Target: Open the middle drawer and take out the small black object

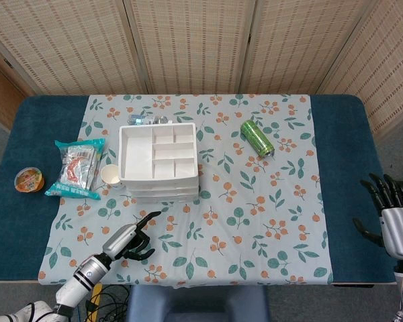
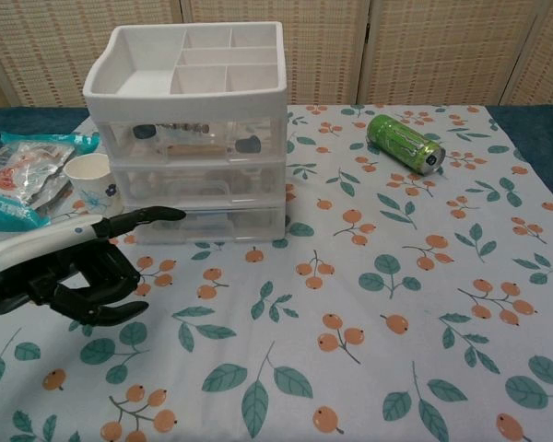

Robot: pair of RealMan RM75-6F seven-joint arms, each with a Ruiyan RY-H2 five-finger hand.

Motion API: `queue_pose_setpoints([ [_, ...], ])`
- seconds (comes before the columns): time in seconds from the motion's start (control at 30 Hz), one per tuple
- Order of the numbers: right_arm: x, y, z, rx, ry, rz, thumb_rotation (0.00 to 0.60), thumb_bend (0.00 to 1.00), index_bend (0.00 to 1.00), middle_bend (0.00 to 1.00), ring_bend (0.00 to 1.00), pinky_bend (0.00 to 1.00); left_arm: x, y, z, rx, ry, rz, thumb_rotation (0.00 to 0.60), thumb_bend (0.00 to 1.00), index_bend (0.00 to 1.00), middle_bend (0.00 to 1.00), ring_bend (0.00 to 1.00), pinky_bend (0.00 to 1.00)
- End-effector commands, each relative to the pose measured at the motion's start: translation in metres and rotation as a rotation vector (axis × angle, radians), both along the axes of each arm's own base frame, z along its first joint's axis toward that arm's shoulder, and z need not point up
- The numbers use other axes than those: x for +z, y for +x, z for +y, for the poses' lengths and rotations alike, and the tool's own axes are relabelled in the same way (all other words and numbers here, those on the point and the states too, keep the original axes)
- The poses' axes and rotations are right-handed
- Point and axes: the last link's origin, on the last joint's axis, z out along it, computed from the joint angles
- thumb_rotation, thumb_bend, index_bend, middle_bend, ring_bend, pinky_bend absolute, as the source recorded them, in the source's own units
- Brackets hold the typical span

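Note:
A white drawer unit [image 1: 158, 163] [image 2: 194, 138] with three clear drawers stands left of centre on the floral cloth. The middle drawer [image 2: 203, 186] is closed; its contents are too blurred to make out. A small dark item shows in the top drawer [image 2: 249, 144]. My left hand [image 1: 129, 239] [image 2: 85, 265] hovers in front of the unit, one finger stretched toward the lowest drawer [image 2: 207, 222], the others curled, holding nothing. My right hand [image 1: 391, 221] hangs off the table's right edge with fingers spread and empty.
A paper cup [image 1: 111, 175] [image 2: 93, 183] stands left of the unit, beside a snack bag [image 1: 76, 168] [image 2: 23, 180]. A green can [image 1: 256, 137] [image 2: 404, 142] lies at the right rear. A small lidded tub [image 1: 28, 180] sits at far left.

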Motion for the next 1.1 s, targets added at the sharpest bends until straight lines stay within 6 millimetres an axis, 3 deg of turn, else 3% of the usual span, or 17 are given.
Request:
queue_pose_setpoints([
  [0.03, 0.000, 0.000, -0.001, 0.000, 0.002, -0.001, 0.600, 0.29, 0.12, 0.08, 0.04, 0.07, -0.009, 0.004, 0.007, 0.013, -0.018, -0.011, 0.600, 0.36, 0.00, 0.87, 0.93, 1.00],
  [0.73, 0.001, -0.001, 0.001, -0.016, -0.002, 0.001, 0.600, 0.29, 0.12, 0.08, 0.04, 0.07, -0.037, 0.025, 0.039, 0.150, -0.038, -0.109, 0.600, 0.36, 0.00, 0.88, 0.94, 1.00],
  [1.1, 0.001, -0.002, 0.001, -0.024, -0.001, 0.001, 0.600, 0.29, 0.12, 0.08, 0.04, 0.07, -0.043, 0.031, 0.042, 0.212, -0.006, -0.162, 0.600, 0.36, 0.00, 0.88, 0.94, 1.00],
])
